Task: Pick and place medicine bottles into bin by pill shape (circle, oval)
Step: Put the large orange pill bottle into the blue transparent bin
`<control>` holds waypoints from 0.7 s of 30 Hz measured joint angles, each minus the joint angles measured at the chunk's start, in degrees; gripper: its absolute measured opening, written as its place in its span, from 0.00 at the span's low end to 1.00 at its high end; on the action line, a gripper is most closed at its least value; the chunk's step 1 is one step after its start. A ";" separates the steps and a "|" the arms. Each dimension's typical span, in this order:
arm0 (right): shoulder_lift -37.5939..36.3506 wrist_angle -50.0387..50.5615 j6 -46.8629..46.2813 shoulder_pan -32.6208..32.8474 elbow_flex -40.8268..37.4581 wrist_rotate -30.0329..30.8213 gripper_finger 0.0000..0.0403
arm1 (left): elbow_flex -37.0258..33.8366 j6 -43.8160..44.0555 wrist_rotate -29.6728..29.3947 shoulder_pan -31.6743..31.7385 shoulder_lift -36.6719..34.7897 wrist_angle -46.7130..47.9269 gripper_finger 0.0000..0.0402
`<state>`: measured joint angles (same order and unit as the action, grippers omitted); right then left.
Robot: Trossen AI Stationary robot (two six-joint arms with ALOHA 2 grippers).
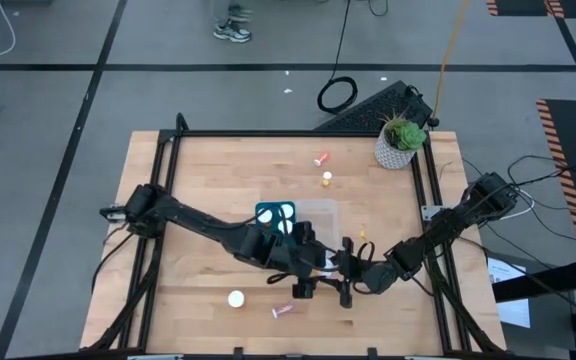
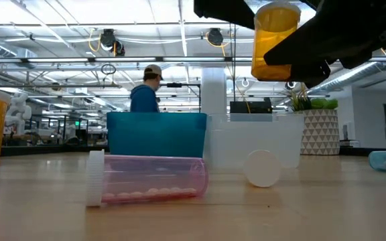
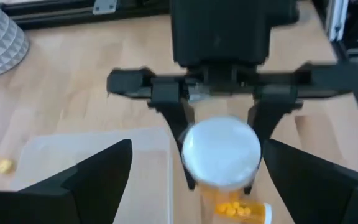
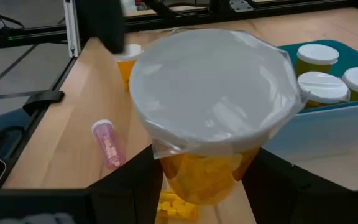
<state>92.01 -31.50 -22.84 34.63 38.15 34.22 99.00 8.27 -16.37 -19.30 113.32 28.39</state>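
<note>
Nearest the low camera, a pink bottle (image 2: pixel 149 177) is lying on its side on the wooden table (image 1: pixel 208 170). Above it the right gripper (image 1: pixel 346 272) is pinching an amber bottle (image 2: pixel 274 40) in the air, beside the clear bin (image 2: pixel 260 146) and teal bin (image 2: pixel 157 134). The left gripper (image 1: pixel 301 268) is hovering close, fingers spread. A collision between them looks possible, jarring the bottle loose. Beyond, a person (image 2: pixel 147 89) is probably working.

Grey floor (image 1: pixel 48 100), ceiling strip lights (image 2: pixel 59 17)
</note>
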 joint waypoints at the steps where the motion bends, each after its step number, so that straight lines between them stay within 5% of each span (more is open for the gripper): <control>1: 0.00 -0.08 0.16 0.00 0.00 0.00 0.46 | 0.00 -0.01 0.31 0.03 0.17 -0.13 0.88; 10: 0.00 -1.01 1.49 0.00 0.00 0.07 0.46 | -0.05 -1.25 3.17 0.08 2.01 -1.14 0.72; 21: -0.01 -1.99 2.62 0.02 0.00 0.22 0.46 | -0.04 -1.79 1.62 0.13 2.95 -3.48 0.68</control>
<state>92.00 -33.49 -20.21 34.65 38.15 34.44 98.96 6.48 -14.75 -19.17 116.27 24.90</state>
